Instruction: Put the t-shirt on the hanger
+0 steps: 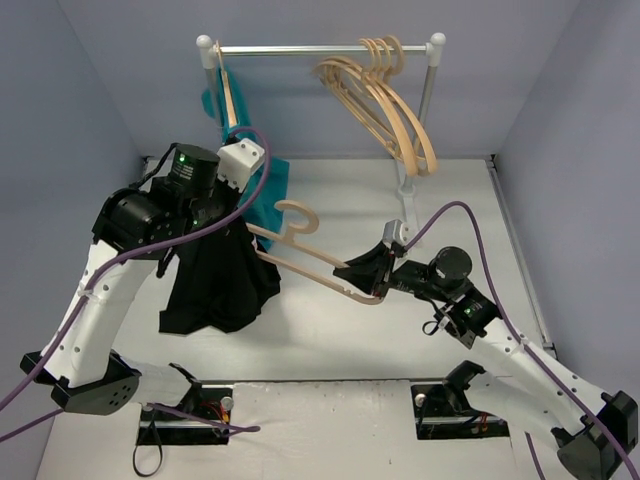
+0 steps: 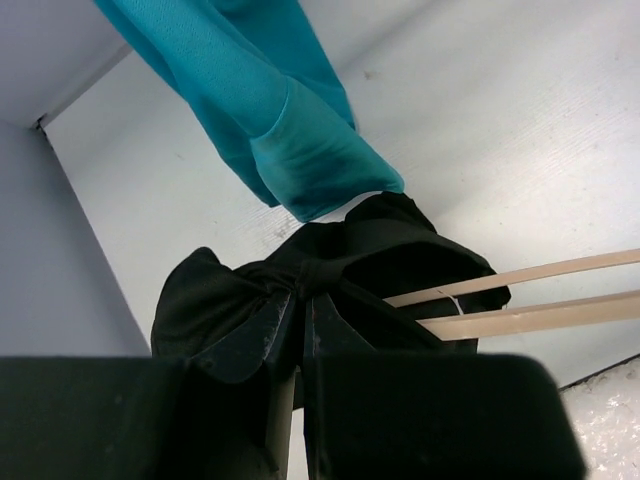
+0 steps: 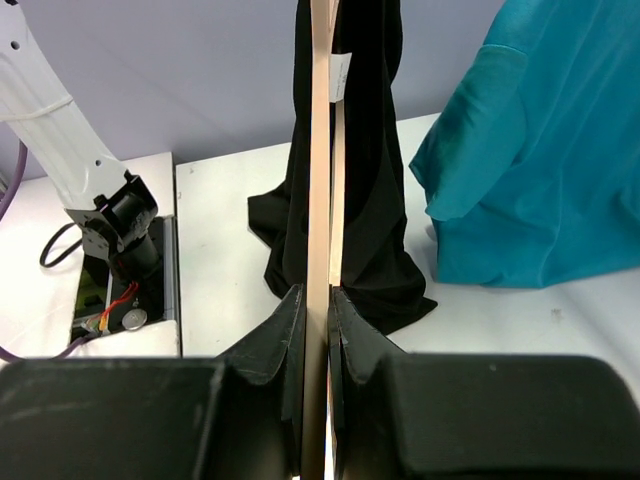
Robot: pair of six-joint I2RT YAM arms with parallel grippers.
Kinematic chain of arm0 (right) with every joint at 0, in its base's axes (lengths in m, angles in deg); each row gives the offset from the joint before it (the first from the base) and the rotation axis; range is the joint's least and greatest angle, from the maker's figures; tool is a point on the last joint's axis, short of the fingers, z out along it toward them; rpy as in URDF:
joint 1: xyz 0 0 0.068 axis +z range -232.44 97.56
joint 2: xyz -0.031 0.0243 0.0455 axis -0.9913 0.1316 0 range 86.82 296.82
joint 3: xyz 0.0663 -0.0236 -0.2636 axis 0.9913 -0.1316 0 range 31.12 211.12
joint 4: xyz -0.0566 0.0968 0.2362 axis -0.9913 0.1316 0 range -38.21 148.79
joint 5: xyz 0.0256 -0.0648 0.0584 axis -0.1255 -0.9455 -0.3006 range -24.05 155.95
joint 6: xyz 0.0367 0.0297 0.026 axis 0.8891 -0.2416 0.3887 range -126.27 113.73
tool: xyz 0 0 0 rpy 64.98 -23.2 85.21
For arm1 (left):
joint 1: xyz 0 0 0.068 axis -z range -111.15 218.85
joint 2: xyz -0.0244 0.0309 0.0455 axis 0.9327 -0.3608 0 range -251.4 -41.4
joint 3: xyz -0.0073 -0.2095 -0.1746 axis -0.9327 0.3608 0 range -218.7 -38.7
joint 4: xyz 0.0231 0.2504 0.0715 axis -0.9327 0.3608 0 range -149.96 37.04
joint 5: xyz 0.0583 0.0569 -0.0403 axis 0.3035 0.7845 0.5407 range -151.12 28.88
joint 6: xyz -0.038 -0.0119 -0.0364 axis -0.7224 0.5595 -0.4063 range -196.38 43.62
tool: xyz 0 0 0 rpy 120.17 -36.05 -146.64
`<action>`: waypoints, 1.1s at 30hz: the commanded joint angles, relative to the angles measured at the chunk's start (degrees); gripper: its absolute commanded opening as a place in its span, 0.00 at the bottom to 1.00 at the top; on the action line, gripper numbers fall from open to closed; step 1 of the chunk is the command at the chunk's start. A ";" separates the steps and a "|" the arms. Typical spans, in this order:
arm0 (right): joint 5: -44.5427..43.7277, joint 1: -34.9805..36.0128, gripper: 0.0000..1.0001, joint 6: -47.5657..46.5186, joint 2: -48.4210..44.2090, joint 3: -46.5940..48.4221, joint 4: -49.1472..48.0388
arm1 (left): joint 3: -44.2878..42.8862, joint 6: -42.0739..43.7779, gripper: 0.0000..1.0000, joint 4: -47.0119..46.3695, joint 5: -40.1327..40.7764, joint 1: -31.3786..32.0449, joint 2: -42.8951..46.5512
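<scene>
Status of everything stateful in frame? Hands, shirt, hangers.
left hand: shut on t-shirt, holding it up.
right hand: shut on hanger.
t-shirt: bunched, lifted, hem on table.
hanger: off the rail, one arm inside the t-shirt.
teal garment: hanging from rail.
spare hangers: hooked on rail.

The black t-shirt (image 1: 218,285) hangs bunched into a drooping cone. Its top is pinched in the left end effector (image 2: 303,300), and its lower folds are pooled on the desk (image 1: 330,340) toward the left edge, about midway between the near and far edges. A small white label (image 3: 340,78) shows inside its neck. The hanger (image 1: 312,272), of pale beige wood, is held in the air over the desk's middle, its hook (image 1: 298,213) pointing toward the far edge. One arm tip is clamped in the right end effector (image 3: 318,300); the other arm runs into the black cloth.
</scene>
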 commanded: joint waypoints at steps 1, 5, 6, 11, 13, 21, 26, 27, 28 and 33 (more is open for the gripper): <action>2.03 -0.16 0.00 0.06 0.15 3.39 -10.63 | -4.26 2.36 0.01 -1.98 -8.83 -0.05 1.32; 1.22 -0.31 0.00 -0.70 1.78 6.65 -11.37 | -6.41 3.31 0.01 -2.07 -16.13 0.82 0.89; 1.86 -0.39 0.00 -0.92 2.62 8.07 -11.47 | -7.62 3.70 0.01 -2.02 -17.51 1.06 0.65; 4.40 -0.64 0.00 -1.51 6.26 12.54 -11.97 | -12.80 4.94 0.01 -2.02 -20.99 1.40 -0.64; 4.48 -1.01 0.00 -1.52 6.82 13.99 -12.45 | -15.05 5.04 0.01 -2.05 -22.55 1.83 -1.33; 6.79 -3.49 0.00 0.96 10.49 18.55 -15.64 | -22.09 5.26 0.02 -2.16 -25.16 4.41 -5.01; 8.14 -3.77 0.00 7.24 11.28 11.59 -24.90 | -17.80 5.43 0.04 -2.34 -19.14 5.14 -3.88; 7.80 -3.77 0.00 8.45 11.00 9.19 -26.73 | -16.93 5.33 0.05 -2.34 -16.83 5.14 -3.49; 7.17 -3.77 0.00 9.31 10.49 6.61 -28.02 | -15.36 5.13 0.07 -2.36 -14.11 5.14 -3.13; 5.79 -3.68 0.00 9.35 9.12 4.77 -28.12 | -12.59 3.88 0.09 -2.58 -7.85 5.14 -3.19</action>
